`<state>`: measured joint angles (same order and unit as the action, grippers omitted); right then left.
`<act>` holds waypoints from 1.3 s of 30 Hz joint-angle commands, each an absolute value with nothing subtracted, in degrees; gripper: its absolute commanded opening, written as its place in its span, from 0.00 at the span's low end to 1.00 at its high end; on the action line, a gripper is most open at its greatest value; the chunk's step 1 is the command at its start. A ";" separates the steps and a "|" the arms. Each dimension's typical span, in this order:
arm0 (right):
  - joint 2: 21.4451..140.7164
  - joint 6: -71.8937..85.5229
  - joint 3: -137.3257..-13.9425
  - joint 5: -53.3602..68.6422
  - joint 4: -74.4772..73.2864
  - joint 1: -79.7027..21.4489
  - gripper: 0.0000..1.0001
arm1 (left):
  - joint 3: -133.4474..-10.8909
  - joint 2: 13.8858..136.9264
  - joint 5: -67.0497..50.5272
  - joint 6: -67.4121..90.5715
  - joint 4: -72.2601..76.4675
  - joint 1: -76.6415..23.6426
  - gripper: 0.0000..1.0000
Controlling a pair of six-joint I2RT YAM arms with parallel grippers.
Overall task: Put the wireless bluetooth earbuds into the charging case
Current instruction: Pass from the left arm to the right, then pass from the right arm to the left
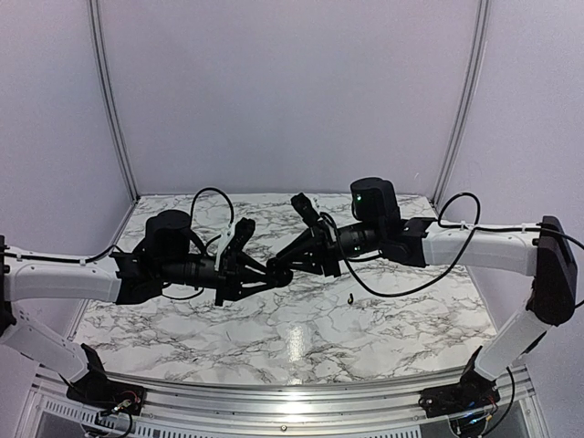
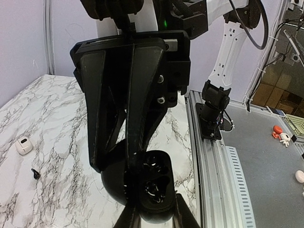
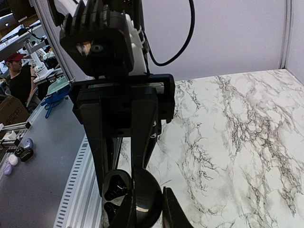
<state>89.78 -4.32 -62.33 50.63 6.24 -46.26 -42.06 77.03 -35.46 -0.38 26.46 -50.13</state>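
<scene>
The black charging case (image 2: 154,183) hangs open above the table's middle, held between both arms. My left gripper (image 2: 156,206) is shut on its base, whose two dark cavities face the left wrist camera; I cannot tell whether anything sits in them. My right gripper (image 3: 147,206) is shut on the domed lid (image 3: 148,192), with the base (image 3: 110,190) beside it. In the top view the two grippers meet at the case (image 1: 275,270). One tiny black hook-shaped earbud (image 1: 351,298) lies on the marble right of the grippers, also in the left wrist view as the earbud (image 2: 34,173).
A small white rounded object (image 2: 23,146) lies on the marble near the loose earbud. The marble table (image 1: 274,338) ends at an aluminium rail (image 1: 283,401) by the arm bases. White walls close off the back and sides.
</scene>
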 commanded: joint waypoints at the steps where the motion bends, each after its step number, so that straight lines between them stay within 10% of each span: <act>1: 89.87 -3.88 -64.34 53.29 6.97 -46.98 0.00 | -43.21 74.70 -32.53 -1.64 27.64 -50.06 0.20; 10: 87.86 -0.67 -61.91 50.79 14.21 -46.65 0.00 | -42.06 73.34 -30.87 -2.30 27.68 -49.94 0.48; 39: 88.06 10.24 -57.74 48.17 31.99 -46.63 0.00 | -40.76 76.66 -32.45 3.16 41.20 -50.06 0.45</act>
